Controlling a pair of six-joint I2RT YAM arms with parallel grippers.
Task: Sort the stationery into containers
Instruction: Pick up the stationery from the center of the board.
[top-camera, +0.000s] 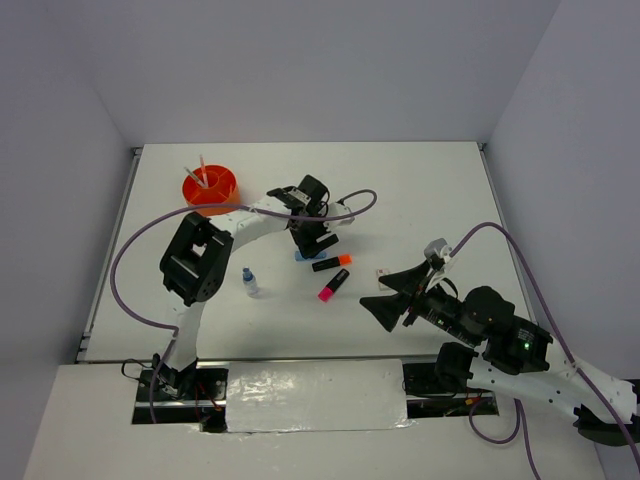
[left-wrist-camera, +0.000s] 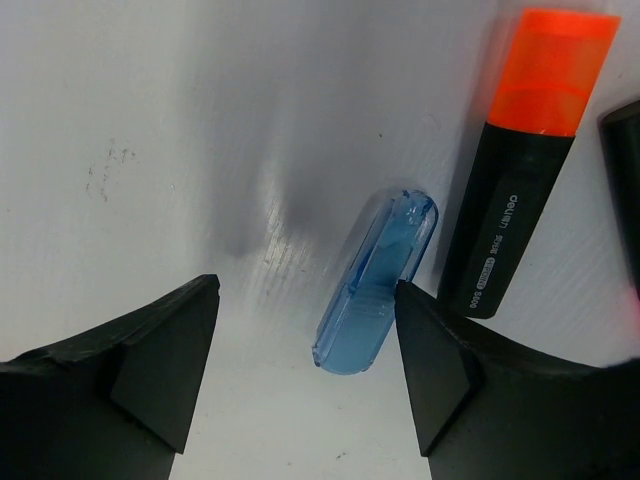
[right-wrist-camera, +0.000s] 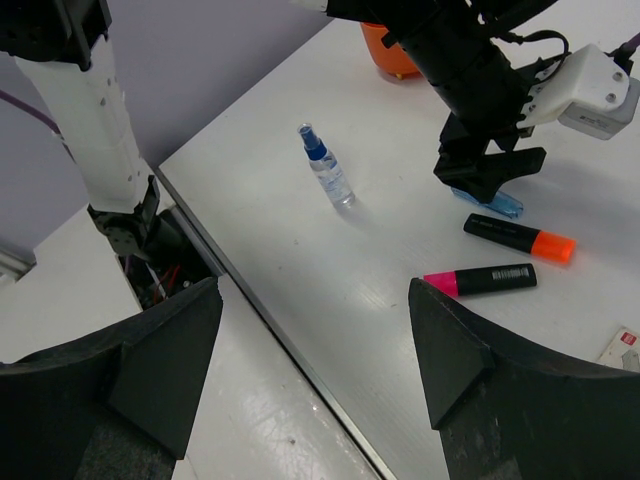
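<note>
light-blue piece (left-wrist-camera: 375, 285), translucent, lies flat on the white table (top-camera: 420, 190) between the fingers of the left gripper (left-wrist-camera: 305, 335). we see those fingers spread wide, the piece close to one of them and not clamped. just beside it lies the orange-capped highlighter (left-wrist-camera: 520, 170); the pink-capped highlighter (right-wrist-camera: 480, 280) rests near that one, apart from it. the blue-capped bottle (right-wrist-camera: 328, 170) stands upright, well apart from the highlighters. the orange organiser (top-camera: 212, 190) sits at the far left of the table, with two thin pens (top-camera: 203, 172) standing tilted inside. the right gripper (right-wrist-camera: 315, 330) hangs over the table, fingers wide, holding nothing.
</note>
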